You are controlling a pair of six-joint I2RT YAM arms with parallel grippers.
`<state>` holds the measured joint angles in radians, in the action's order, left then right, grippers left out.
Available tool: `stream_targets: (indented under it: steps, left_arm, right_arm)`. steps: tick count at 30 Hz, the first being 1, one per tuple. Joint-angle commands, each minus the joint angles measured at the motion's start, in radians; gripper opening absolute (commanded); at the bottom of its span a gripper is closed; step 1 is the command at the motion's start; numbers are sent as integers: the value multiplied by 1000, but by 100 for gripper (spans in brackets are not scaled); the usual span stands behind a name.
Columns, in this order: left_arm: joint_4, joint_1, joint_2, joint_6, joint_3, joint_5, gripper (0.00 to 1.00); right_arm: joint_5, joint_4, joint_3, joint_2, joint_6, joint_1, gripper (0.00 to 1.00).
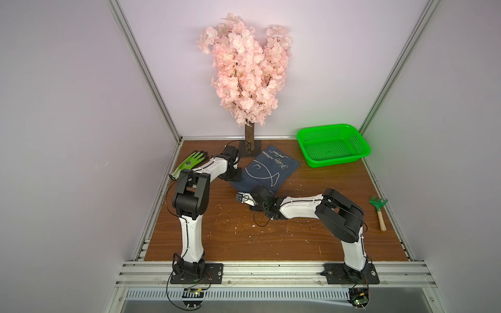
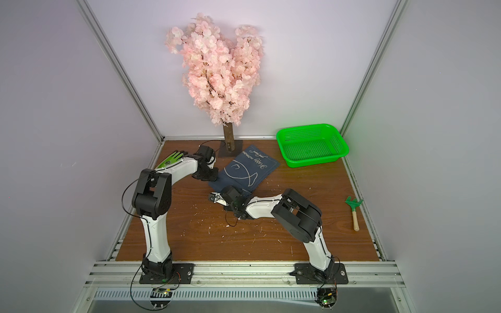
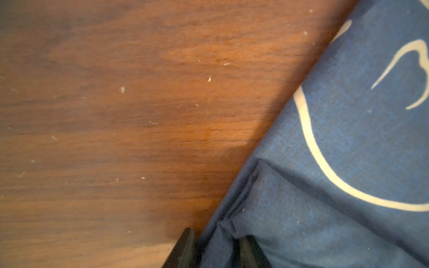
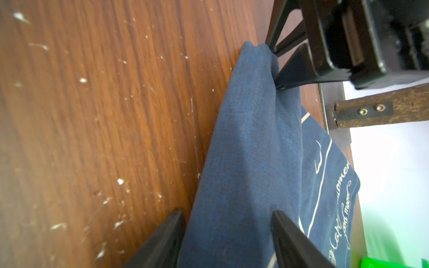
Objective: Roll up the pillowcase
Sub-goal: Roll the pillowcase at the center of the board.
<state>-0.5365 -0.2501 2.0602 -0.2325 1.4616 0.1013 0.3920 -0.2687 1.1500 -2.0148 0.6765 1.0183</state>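
Currently a large dark navy-blue fabric pillowcase (image 1: 271, 168), printed with a white outline fish and cursive lettering, lies tilted and mostly flat on the brown wooden table (image 1: 244, 233), toward twelve o'clock of its middle. Its edge facing seven o'clock is turned up into a soft, thick fold, seemingly the first turn of the roll. The left gripper (image 3: 217, 249) is partly open around a puckered bunch of cloth at the fold's nine o'clock end, probably to hold that end lifted and taut. The right gripper (image 4: 228, 241), at the six o'clock end, has its jaws spread astride the fold without clamping, likely placed for a matching grip so both ends roll evenly.
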Motion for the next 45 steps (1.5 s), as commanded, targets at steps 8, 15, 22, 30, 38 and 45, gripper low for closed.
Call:
stream_targets:
  steps: [8,15,22,30,38,45]
  left_arm:
    - [-79,17,-38,-10,11,50,42]
    - [-109,17,-166,-10,72,-34,61]
    - [-110,17,-295,7,45,-79,68]
    - [-109,16,-392,-4,-31,-81,69]
    - [-113,16,-441,-11,-90,-19,69]
    - [-117,8,-505,-33,-159,15,69]
  right_arm:
    - [65,33,56,-19,-42,9,16]
    - [-214,137,55,105,-235,-11,0]
    - [-617,239,69,149,-471,-71,0]
    - [-1010,190,79,117,-670,-221,3]
    - [-1186,310,203,17,-653,-326,10]
    - [-1248,290,238,-38,-650,-397,18]
